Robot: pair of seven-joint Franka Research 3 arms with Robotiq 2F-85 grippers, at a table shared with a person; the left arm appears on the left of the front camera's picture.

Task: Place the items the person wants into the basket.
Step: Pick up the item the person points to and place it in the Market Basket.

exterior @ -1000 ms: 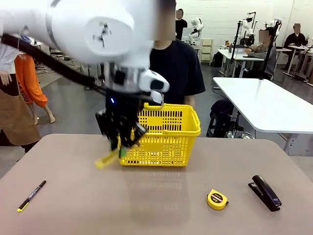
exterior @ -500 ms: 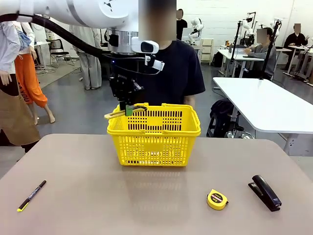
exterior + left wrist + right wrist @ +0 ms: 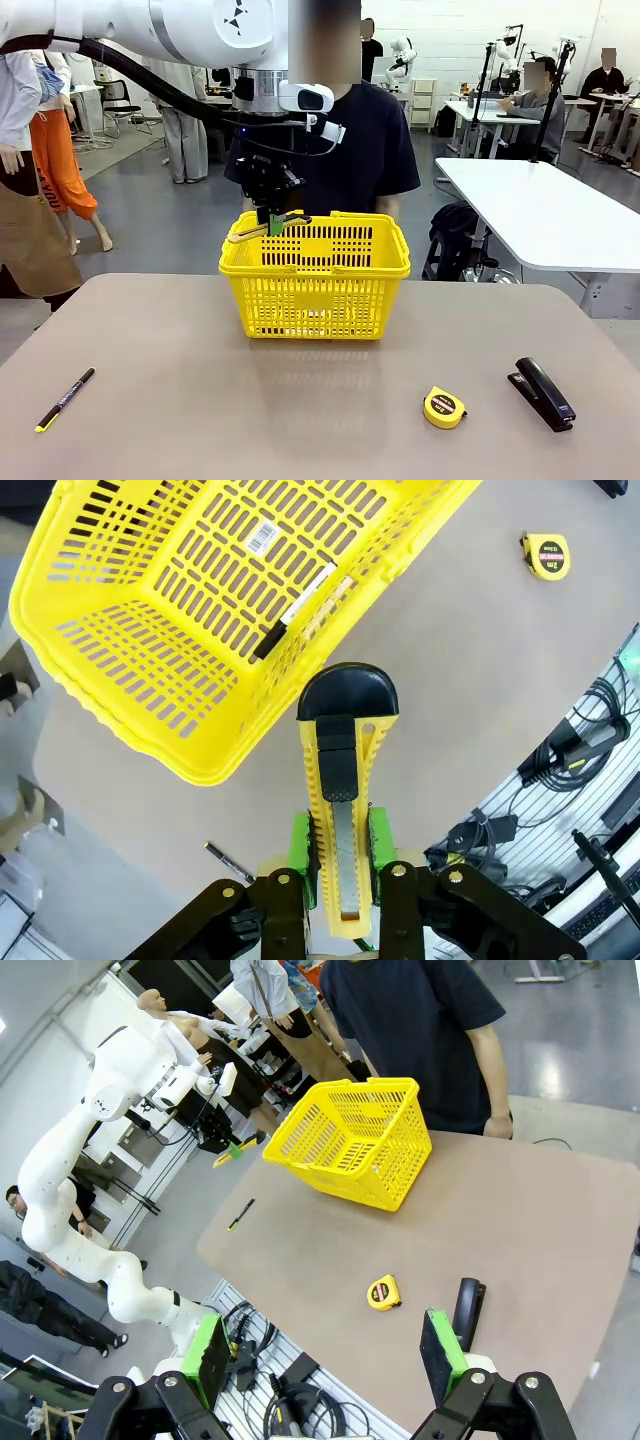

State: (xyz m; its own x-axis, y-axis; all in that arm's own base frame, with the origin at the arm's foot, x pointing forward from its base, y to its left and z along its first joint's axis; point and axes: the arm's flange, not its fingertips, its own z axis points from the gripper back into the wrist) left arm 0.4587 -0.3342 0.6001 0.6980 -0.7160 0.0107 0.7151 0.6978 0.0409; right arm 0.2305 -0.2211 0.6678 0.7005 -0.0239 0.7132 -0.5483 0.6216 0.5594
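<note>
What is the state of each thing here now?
Yellow slotted plastic basket: upright on tan table.
Black marker with white band: lying in basket.
Yellow-and-black utility knife: held aloft at basket's rim.
Left gripper: shut on knife.
Right gripper: open, empty.
Thin black pen: lying on table.
Round yellow tape measure: lying flat.
Black stapler: closed.

Utility knife (image 3: 262,228): near-horizontal above the left rim of the yellow basket (image 3: 315,295). Black marker (image 3: 293,612): flat on basket floor. Thin black pen (image 3: 65,399): on table (image 3: 300,420), well apart.
</note>
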